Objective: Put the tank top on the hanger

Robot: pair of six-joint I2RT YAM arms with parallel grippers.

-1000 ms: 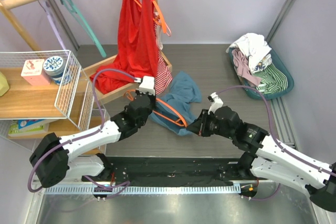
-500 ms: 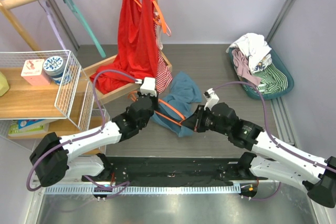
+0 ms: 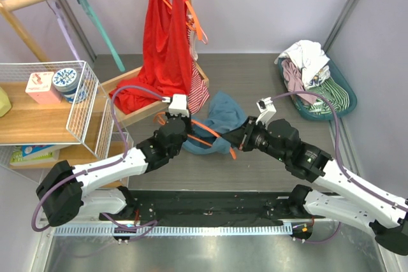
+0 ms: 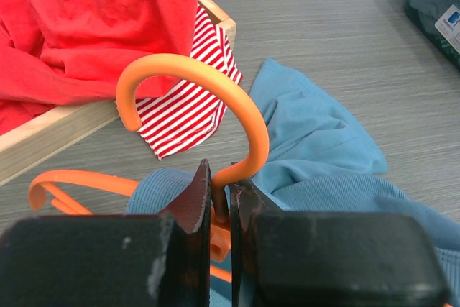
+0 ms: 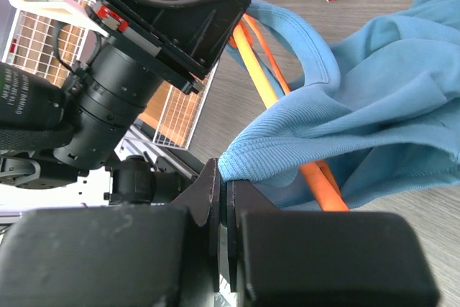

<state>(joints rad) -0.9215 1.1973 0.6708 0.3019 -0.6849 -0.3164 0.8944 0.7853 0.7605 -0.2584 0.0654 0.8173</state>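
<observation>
- One hanger [image 4: 255,131] is gripped at its hook stem by the clenched left hand [image 4: 220,181].
- One tank top [image 5: 374,98] is pinched at its edge by the clenched right hand [image 5: 223,177].

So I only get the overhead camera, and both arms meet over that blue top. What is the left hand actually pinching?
Observer: Its wrist camera shows the left hand shut on the orange hanger, on the stem just under the hook, not on cloth.
Visitor: And the right one?
Observer: The right hand is shut on a ribbed edge of the tank top.
Visitor: Is the hanger inside the top?
Observer: From the right wrist, an orange bar runs beneath a strap and comes out below the pinched edge; more I cannot tell.
</observation>
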